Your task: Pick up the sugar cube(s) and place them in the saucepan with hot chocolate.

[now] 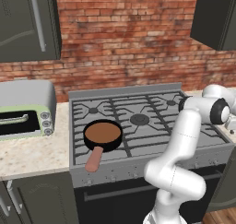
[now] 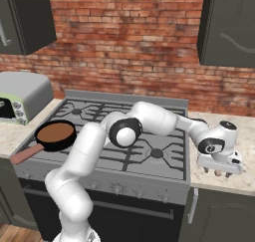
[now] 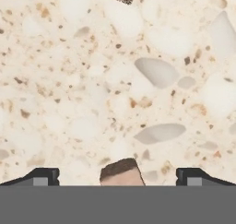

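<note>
A small black saucepan point(image 1: 103, 134) with brown liquid inside sits on the front left burner of the grey gas stove point(image 1: 147, 119), its salmon-pink handle point(image 1: 94, 158) pointing out over the front edge. To the left, on the speckled counter point(image 1: 32, 151), stands a pale green toaster oven point(image 1: 25, 110) with a grey top. The white arm point(image 1: 182, 156) rises at the lower right and bends away toward the stove's right side. Red brick wall point(image 1: 124, 38) runs behind, dark cabinets point(image 1: 27, 22) above.
</note>
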Robot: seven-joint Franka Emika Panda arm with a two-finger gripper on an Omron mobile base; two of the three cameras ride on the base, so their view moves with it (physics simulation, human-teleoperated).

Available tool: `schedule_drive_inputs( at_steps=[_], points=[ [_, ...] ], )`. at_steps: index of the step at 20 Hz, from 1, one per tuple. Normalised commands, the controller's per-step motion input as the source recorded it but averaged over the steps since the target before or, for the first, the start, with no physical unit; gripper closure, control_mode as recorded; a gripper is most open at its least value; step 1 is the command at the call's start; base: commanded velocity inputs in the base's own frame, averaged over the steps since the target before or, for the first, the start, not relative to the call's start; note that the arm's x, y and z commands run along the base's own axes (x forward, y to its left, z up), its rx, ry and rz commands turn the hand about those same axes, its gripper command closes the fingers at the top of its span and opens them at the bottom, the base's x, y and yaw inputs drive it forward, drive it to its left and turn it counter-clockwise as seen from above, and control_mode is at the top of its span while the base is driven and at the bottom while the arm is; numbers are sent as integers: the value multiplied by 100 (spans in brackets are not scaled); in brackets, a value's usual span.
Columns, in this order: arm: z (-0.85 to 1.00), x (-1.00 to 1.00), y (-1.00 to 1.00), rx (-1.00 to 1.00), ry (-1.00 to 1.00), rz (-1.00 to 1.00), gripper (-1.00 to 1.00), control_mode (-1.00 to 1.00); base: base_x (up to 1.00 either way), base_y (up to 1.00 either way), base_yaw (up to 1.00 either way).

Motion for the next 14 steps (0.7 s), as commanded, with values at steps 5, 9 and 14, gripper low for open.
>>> schedule_drive_inputs(
  at_steps=[5,9,14],
  points=[
    [-10,1,-13,3,0,2,-100,-100,0,0,0],
    [-7,0,-6,5,0,1,-100,-100,0,0,0],
    [-13,0,0,3,0,0,100,-100,0,0,0]
  ],
)
